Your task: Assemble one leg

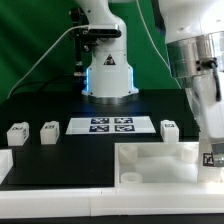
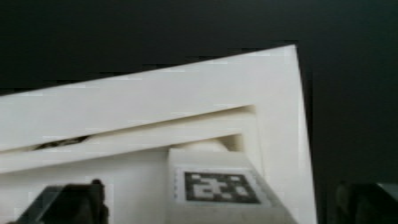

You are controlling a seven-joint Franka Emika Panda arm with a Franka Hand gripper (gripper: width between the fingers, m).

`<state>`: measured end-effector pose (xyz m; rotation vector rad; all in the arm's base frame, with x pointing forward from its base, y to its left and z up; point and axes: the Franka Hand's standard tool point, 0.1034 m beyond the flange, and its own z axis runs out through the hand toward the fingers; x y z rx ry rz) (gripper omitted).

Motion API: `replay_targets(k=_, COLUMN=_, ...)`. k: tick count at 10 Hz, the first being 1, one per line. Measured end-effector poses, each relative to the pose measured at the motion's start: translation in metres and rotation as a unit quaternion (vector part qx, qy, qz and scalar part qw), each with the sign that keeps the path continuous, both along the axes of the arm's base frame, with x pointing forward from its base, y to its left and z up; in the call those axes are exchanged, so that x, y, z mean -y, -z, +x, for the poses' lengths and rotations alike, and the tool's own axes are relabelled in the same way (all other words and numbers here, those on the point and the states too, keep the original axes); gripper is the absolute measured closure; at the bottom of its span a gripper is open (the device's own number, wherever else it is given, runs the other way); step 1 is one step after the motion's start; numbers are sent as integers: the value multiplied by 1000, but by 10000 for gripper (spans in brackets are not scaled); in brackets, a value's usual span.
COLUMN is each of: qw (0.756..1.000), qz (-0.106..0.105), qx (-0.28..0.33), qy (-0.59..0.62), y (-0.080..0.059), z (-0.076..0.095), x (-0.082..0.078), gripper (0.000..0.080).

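the two-finger gripper (image 2: 222, 205) hangs low over the large white square tray-like tabletop (image 1: 150, 165) at the exterior view's right. in the wrist view a small white plastic block-like leg (image 2: 217, 180) with a black-and-white tag sits between the two dark fingers (image 2: 63, 205), near the corner of the tabletop. the fingers stand at both sides of the leg, but i cannot tell if they press on it or only frame it.

three other small white legs (image 1: 48, 131) wait on the black table (image 1: 40, 110), beside the marker board (image 1: 110, 125).

i think the risk is a tilted leg: if it is not square over the corner socket, it can jam or slip from the grip.
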<state>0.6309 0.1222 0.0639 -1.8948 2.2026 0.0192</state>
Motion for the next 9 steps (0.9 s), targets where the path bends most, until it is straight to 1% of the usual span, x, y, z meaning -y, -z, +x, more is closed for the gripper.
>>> replay_targets(k=2, qw=1000, qz=-1, qx=10, qy=-21, y=-10, z=3, x=-1, gripper=150)
replay_targets(k=4, qw=999, qz=-2, qx=24, qy=-39, y=-25, z=8, x=-2, gripper=150)
replay_targets(k=5, qw=998, qz=-4, qx=27, qy=-51, y=-27, z=9, x=-2, gripper=150)
replay_targets(k=9, qw=998, qz=-5, qx=26, qy=-62, y=-26, z=8, x=-4, gripper=150)
